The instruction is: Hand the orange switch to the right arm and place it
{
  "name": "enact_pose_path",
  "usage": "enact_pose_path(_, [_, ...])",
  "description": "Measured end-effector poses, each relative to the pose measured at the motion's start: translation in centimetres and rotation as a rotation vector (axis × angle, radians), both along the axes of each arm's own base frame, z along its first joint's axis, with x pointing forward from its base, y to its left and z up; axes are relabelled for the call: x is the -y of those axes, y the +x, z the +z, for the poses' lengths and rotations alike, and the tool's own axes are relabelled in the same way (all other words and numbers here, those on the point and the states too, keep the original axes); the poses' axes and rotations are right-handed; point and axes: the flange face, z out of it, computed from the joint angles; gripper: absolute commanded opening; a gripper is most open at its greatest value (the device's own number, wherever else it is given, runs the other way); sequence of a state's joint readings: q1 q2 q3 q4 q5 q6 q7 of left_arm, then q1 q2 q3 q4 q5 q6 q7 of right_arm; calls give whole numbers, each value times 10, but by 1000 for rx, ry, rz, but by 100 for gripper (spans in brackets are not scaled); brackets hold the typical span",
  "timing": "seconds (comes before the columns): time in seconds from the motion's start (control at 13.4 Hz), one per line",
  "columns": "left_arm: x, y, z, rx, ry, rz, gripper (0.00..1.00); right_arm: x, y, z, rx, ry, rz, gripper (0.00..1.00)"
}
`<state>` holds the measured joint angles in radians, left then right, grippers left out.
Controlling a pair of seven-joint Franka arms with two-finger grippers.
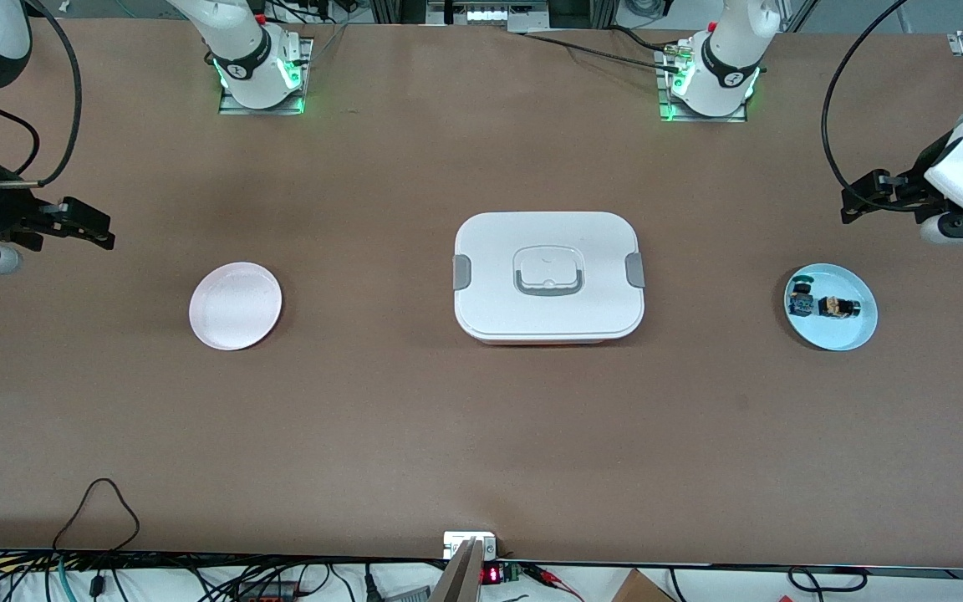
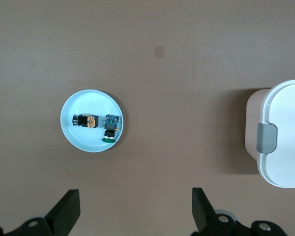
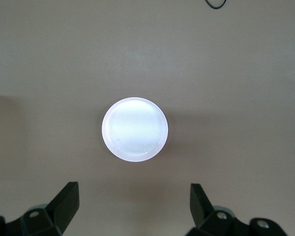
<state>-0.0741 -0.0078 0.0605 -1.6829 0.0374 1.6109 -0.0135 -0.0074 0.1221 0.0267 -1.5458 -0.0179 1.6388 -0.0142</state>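
Note:
The orange switch [image 1: 837, 308] lies on its side on a light blue plate [image 1: 853, 336] at the left arm's end of the table. It also shows in the left wrist view [image 2: 85, 120] on the plate [image 2: 83, 141]. A green-capped switch [image 1: 801, 297] lies beside it. My left gripper [image 1: 853, 202] is open and empty, up in the air over bare table next to the blue plate; its fingers [image 2: 69, 206] stand wide apart. My right gripper [image 1: 97, 230] is open and empty over bare table near the pink plate [image 1: 235, 305], which shows in the right wrist view [image 3: 135, 129].
A white lidded box [image 1: 548, 276] with grey clips stands in the middle of the table, its edge in the left wrist view [image 2: 280, 132]. Cables run along the table edge nearest the front camera.

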Motion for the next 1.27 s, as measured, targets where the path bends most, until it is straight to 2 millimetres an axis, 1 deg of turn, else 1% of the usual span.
enact_pose_path(0.67, [-1,-2,-1,-17,0,2,100,0,0,0,1,0,0,100])
enact_pose_path(0.75, [-3,-2,-2,-20,1,7,100,0,0,0,1,0,0,100])
enact_pose_path(0.97, [-16,-6,-6,-60,1,34,100,0,0,0,1,0,0,100])
enact_pose_path(1.27, [-18,-9,-14,-110,4,60,100,0,0,0,1,0,-1,100])
